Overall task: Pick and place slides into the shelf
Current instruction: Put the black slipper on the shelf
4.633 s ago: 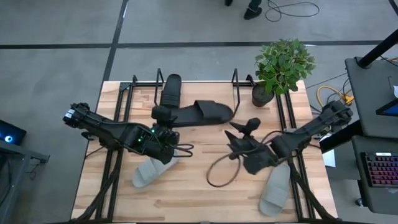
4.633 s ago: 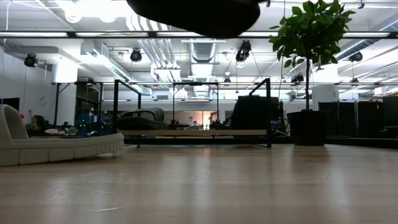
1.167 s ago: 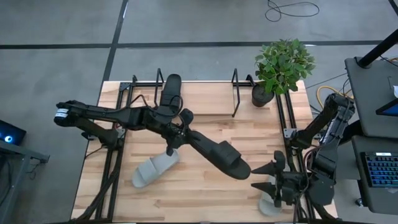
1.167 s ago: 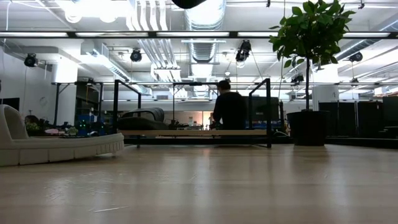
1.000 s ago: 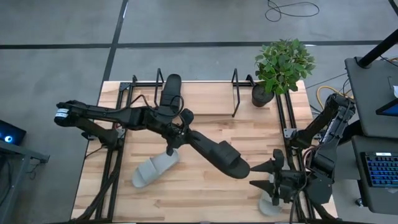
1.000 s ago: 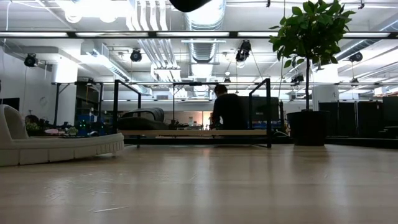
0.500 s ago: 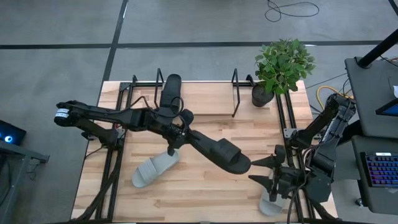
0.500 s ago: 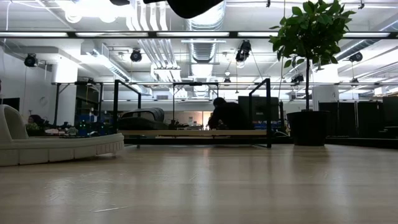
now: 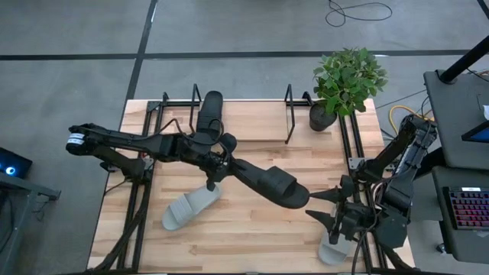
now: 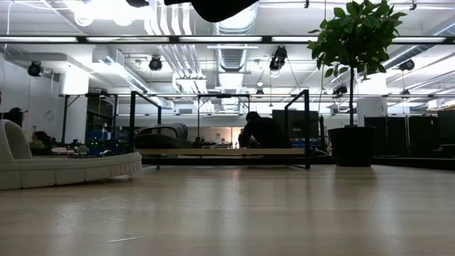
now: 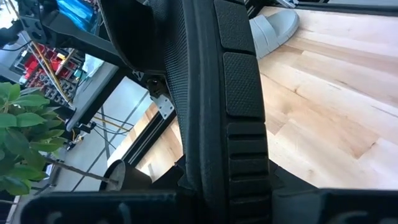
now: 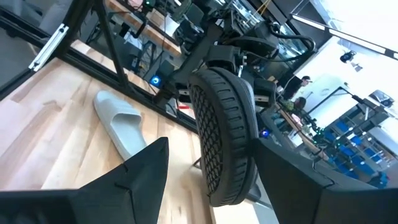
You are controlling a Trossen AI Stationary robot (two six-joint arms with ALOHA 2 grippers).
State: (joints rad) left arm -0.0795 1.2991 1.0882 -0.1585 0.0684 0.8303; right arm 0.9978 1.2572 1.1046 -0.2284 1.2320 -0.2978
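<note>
Transport is the step in hand: the left gripper (image 9: 219, 159) is clamped on the heel end of a black slide (image 9: 269, 183), carrying it above the middle of the worktop (image 9: 252, 229), toe pointing toward the right arm. The right gripper (image 9: 330, 208) is hanging with fingers wide apart and empty near the worktop's right front corner, just off the slide's toe and above a grey slide (image 9: 333, 248) lying there.

Judging from this, the next move is calling for a handover to the right gripper, its fingers closing on the slide's toe before the left gripper lets go. The long overhang from a heel grip is likely making the toe sag.

In the left wrist view the held slide (image 11: 230, 93) is showing a dark, ribbed and dotted sole. Another grey slide (image 9: 187, 209) is lying on the worktop's left front part, not yet shelved.
</note>
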